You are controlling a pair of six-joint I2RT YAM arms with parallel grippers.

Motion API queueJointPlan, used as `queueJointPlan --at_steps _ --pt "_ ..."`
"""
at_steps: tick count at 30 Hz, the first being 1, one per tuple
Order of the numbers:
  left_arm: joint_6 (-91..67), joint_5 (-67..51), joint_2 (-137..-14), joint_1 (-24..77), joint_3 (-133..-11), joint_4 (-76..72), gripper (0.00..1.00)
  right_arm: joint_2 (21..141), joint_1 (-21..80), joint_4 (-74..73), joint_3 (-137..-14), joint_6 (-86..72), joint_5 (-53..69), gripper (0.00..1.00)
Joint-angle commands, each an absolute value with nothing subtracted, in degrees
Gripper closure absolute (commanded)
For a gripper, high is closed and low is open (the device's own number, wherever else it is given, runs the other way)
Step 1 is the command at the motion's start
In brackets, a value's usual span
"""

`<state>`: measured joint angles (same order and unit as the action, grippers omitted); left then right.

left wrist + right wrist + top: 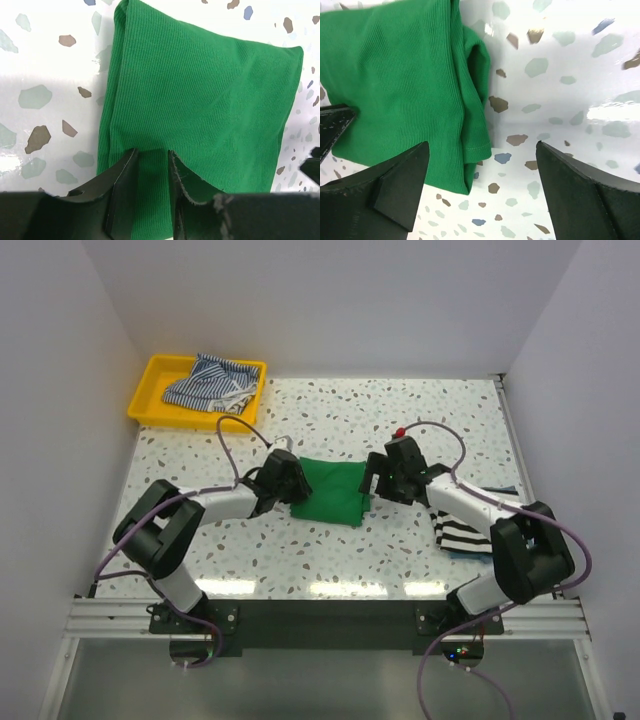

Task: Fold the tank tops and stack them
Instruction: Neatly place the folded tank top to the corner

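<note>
Left wrist: I see left gripper (pixel 152 159) partly open over green tank top (pixel 200 100).
Right wrist: right gripper (pixel 480 150) spread, straddling its hem.
Overhead only: green tank top central on surface (pixel 330 410); blue-striped top (pixel 210 385) in tray (pixel 146 402).

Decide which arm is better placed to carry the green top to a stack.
Left arm: its jaws are partly open over the green top, not pinching it. The right arm has its jaws wide open at the top's edge, holding nothing.

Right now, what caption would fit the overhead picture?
Folded bright green cloth tank top on a speckled table, flanked by the left gripper and right gripper.
</note>
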<state>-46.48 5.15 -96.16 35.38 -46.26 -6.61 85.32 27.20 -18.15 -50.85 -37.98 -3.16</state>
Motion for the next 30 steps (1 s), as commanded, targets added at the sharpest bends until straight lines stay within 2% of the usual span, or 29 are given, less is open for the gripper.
queueJointPlan --at_steps 1,9,15,24,29,30 --pt "-47.5 3.7 -95.0 36.0 -44.2 -6.1 0.66 87.2 27.1 -12.1 -47.7 -40.5 3.8 0.09" --pt "-49.1 2.0 -93.6 36.7 -40.5 -7.6 0.66 94.2 26.8 -3.1 -45.0 -44.4 7.0 0.09" --pt "-49.7 1.1 -92.5 36.8 -39.2 -8.1 0.66 97.9 26.8 1.5 -42.9 -46.4 8.3 0.19" --pt "-50.7 0.4 -93.3 38.0 -38.7 -9.4 0.67 99.8 26.9 1.3 -43.0 -45.6 9.1 0.46" --pt "-51.2 -1.0 -93.0 38.8 -38.1 -10.0 0.67 99.8 27.0 -2.9 -44.1 -43.7 7.3 0.72" --pt "-51.5 -1.9 -92.3 39.3 -38.1 -10.3 0.66 99.5 27.1 -5.5 -45.3 -41.6 5.2 0.87"
